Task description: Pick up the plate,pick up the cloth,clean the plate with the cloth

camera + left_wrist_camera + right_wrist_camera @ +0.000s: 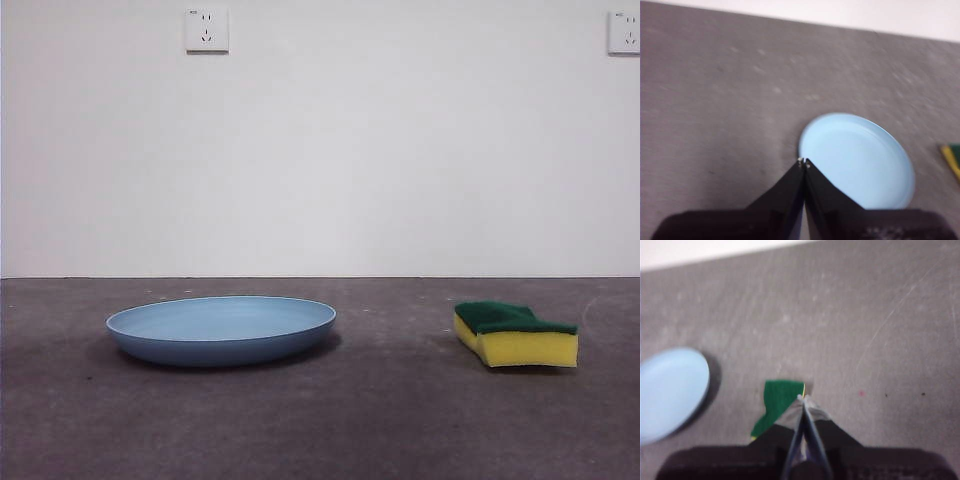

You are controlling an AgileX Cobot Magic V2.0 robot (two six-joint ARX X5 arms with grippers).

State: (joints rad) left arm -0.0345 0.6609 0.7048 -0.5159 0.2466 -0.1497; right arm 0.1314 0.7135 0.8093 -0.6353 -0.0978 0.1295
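Note:
The light-blue plate (222, 328) lies flat on the dark table at the left of the front view. To its right lies the cloth (515, 333), a yellow sponge with its green scouring face up. Neither gripper shows in the front view. In the left wrist view my left gripper (804, 162) hangs shut above the table, its tips over the plate's (857, 160) near rim, with nothing held. In the right wrist view my right gripper (801, 398) is shut and empty, high over the cloth (776, 407), whose green top is partly hidden by the jaws.
A grey table (320, 420) runs back to a white wall with two sockets (206, 30). The plate (670, 390) also shows at the edge of the right wrist view, and a corner of the cloth (952, 157) in the left wrist view.

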